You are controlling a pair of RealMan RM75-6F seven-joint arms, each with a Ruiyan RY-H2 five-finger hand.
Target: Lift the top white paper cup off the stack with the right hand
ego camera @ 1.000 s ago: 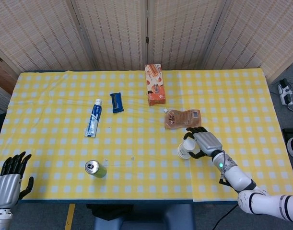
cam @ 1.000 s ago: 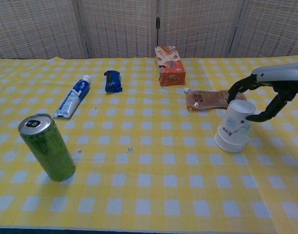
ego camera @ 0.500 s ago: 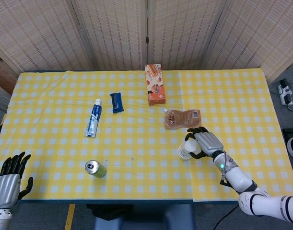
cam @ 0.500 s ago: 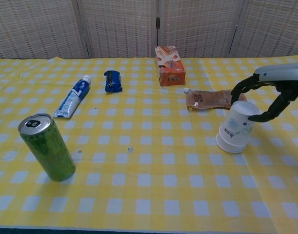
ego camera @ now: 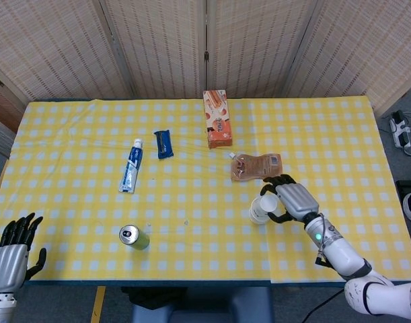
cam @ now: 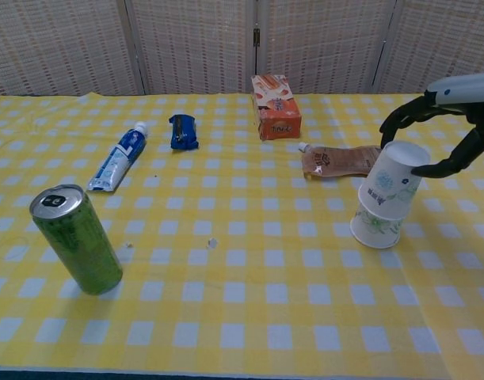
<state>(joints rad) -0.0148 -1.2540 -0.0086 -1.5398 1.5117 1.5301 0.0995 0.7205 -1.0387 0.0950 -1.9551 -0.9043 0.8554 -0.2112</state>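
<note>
One top cup [cam: 394,180] pinched btwn right hand [cam: 451,127] fingers [cam: 441,167], partly off stack [cam: 378,226]

A yellow-checked cloth [cam: 226,317] with soft creases covered the tabletop; the green can [cam: 75,237] was glossy metal; the white paper cup [cam: 394,186] looked matt; the brown pouch [cam: 341,161] and blue wrapper [cam: 182,131] shone like plastic film; the right hand [ego camera: 292,200] had a grey metallic shell.

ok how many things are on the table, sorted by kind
paper cups: 2, top cup, lower cup
can: 1
tube: 1
blue wrapper: 1
orange box: 1
pouch: 1
total: 7
</note>
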